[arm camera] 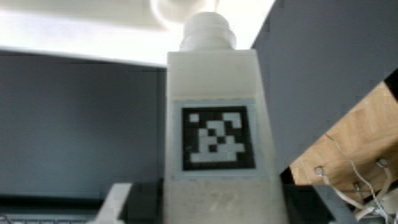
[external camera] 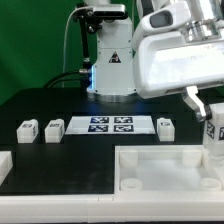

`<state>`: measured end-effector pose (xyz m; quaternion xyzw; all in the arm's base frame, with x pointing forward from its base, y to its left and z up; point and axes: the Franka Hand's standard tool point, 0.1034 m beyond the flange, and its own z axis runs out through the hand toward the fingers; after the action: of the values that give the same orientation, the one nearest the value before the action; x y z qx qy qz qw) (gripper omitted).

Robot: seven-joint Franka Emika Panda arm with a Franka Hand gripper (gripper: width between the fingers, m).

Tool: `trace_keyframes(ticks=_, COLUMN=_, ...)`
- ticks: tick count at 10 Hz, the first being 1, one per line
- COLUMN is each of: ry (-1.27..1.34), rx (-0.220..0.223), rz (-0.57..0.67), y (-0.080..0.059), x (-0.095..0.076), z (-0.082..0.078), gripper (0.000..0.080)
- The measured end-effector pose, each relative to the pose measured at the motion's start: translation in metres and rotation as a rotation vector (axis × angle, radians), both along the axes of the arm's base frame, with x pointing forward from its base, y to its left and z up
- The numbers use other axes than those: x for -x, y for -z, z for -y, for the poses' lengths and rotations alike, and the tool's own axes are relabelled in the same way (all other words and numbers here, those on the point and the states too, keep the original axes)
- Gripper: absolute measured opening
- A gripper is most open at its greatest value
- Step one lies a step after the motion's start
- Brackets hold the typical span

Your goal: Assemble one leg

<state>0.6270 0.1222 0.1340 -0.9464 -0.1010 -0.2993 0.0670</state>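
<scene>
My gripper (external camera: 212,122) is shut on a leg (external camera: 213,138), a white squarish peg held upright at the exterior view's right. The leg hangs over the far right corner of the large white tray-like part (external camera: 160,158); I cannot tell whether they touch. In the wrist view the leg (arm camera: 217,90) fills the middle, with its tag facing the camera and a rounded tip at the far end. My gripper (arm camera: 214,203) grips its near end, with a finger (arm camera: 121,205) showing on each side of it. Three more legs lie on the table: two at the left (external camera: 26,129) (external camera: 54,129) and one at the right (external camera: 165,126).
The marker board (external camera: 110,125) lies flat between the loose legs. Another white part (external camera: 4,164) sits at the left edge. The robot base (external camera: 112,60) stands at the back behind the board. A wooden surface (arm camera: 356,150) shows beside the leg in the wrist view.
</scene>
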Motion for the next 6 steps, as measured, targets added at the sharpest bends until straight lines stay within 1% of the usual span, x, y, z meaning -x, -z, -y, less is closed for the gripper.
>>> trace_keyframes(ticks=1, ry=-0.002, rx=-0.004, rz=0.007, y=0.0, x=-0.005, z=-0.003, gripper=0.0295)
trace_keyframes(ticks=2, ry=0.0, rx=-0.004, rz=0.004, y=0.008, x=-0.003, z=-0.002, gripper=0.0295)
trace_keyframes(ticks=4, ry=0.0, rx=0.005, rz=0.009, y=0.023, x=-0.001, z=0.008, gripper=0.0295)
trace_keyframes(ticks=6, ry=0.002, rx=0.009, rz=0.003, y=0.028, x=-0.001, z=0.014, gripper=0.0295)
